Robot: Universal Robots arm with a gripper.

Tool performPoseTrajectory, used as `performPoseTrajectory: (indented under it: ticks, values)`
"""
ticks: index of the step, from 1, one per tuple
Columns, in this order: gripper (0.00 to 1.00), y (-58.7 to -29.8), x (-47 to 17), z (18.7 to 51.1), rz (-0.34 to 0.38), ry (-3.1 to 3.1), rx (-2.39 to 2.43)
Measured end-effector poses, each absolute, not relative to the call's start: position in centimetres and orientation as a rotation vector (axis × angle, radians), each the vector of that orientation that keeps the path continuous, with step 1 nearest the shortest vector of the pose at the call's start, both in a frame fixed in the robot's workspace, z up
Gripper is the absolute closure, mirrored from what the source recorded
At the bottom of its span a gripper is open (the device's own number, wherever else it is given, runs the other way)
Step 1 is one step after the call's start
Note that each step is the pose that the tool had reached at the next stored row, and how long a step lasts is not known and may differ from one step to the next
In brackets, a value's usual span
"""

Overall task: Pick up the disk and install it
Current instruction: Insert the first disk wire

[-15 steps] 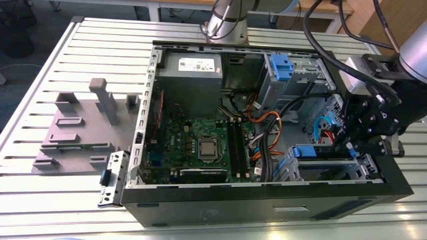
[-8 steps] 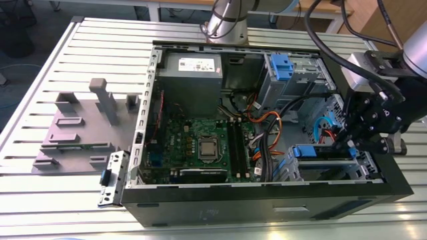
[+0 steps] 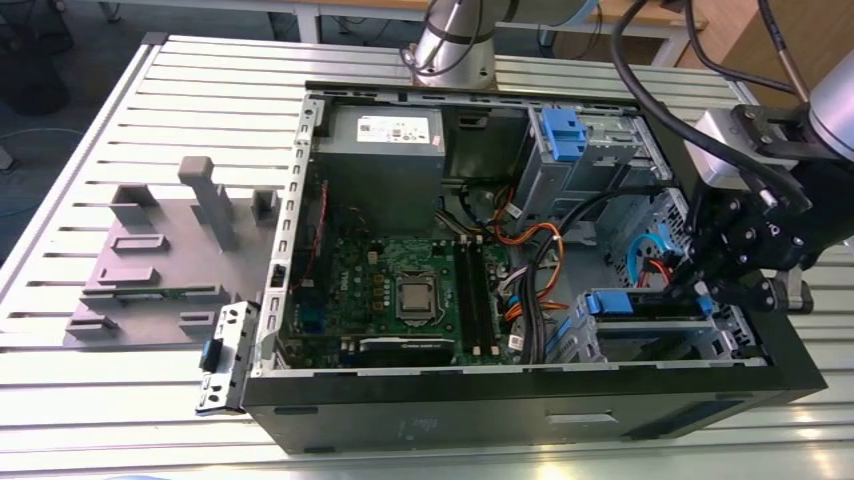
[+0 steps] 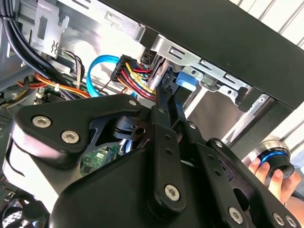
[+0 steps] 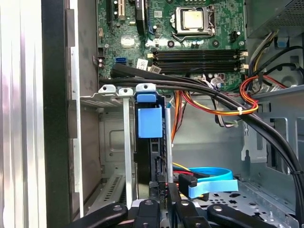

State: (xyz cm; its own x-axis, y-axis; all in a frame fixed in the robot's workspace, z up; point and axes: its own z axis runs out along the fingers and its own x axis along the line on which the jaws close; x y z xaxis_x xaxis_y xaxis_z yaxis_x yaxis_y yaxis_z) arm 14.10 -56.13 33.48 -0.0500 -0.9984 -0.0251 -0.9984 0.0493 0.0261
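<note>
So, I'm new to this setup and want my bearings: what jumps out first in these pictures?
An open computer case lies on the slatted table, its green motherboard bare. At the exterior view's right, the black gripper reaches into the drive bay by the blue-framed disk.

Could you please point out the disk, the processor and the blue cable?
disk (image 5: 149,122): first wrist view, on its blue frame.
processor (image 5: 193,19): first wrist view, on its metal lid.
blue cable (image 5: 213,186): first wrist view, on its flat band.

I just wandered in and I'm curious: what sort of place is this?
Probably a robotics lab bench: an open computer case lies on a slotted metal table, with a robot arm reaching into it.
</note>
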Motion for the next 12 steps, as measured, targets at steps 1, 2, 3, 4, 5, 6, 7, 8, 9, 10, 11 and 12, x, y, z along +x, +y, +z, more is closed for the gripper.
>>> performPoseTrajectory:
  ticks: [1,2,3,4,5,6,7,8,9,10,11,12]
  values:
    - [0.81,-56.18,14.1,33.47,0.057,2.275,-2.165]
    - [0.81,-56.23,14.1,33.48,0.057,2.275,-2.165]
    - [0.81,-56.27,14.1,33.48,0.057,2.275,-2.165]
    - [0.81,-56.3,14.1,33.48,0.057,2.275,-2.165]
    - [0.81,-56.32,14.1,33.47,0.057,2.275,-2.165]
    - [0.81,-56.33,14.1,33.47,0.057,2.275,-2.165]
    - [0.81,-56.34,14.1,33.45,0.057,2.275,-2.165]
    - [0.81,-56.34,14.1,33.42,0.057,2.275,-2.165]
    - [0.81,-56.34,14.1,33.39,0.057,2.275,-2.165]
    - [0.81,-56.34,14.1,33.34,0.057,2.275,-2.165]
    - [0.81,-56.34,14.1,33.3,0.057,2.276,-2.165]
    - [0.81,-56.34,14.1,33.25,0.057,2.275,-2.165]
